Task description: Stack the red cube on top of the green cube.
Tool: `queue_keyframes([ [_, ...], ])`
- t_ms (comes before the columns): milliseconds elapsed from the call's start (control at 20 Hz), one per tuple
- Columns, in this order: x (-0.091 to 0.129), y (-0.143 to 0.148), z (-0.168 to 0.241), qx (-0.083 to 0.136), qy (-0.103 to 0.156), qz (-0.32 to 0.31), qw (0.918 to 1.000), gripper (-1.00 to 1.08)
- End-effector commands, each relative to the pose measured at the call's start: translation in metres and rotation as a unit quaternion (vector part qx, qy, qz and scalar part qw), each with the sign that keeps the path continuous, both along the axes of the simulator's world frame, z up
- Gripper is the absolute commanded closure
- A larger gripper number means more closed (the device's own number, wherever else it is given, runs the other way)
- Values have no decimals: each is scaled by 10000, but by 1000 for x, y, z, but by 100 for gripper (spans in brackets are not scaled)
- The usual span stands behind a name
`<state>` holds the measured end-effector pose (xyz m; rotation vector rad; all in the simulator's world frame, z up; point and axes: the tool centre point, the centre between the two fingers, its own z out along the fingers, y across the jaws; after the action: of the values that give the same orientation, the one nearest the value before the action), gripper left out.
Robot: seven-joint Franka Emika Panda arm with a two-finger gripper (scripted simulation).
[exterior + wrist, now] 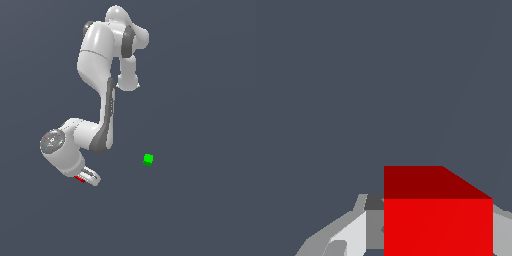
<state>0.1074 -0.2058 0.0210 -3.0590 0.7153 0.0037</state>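
The red cube (438,225) sits between my gripper's two fingers and fills the gap, with a finger (373,227) against each side. In the exterior view only a red sliver (79,179) shows under the gripper (88,177), low on the exterior view's left. The gripper (438,240) is shut on the red cube. The green cube (148,159) lies on the grey floor, apart from the gripper, toward the exterior view's right and slightly higher in the picture. It does not show in the wrist view.
The white arm (102,75) rises behind the gripper, with its base near the top of the exterior view. A plain dark grey floor (200,210) surrounds both cubes.
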Motion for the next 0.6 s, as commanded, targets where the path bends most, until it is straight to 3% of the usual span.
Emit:
queue_keyframes([
  [0,0,0,6,-2,-8,0,10000,108],
  [550,-1,0,76,-1,-10,-1,10000,108],
])
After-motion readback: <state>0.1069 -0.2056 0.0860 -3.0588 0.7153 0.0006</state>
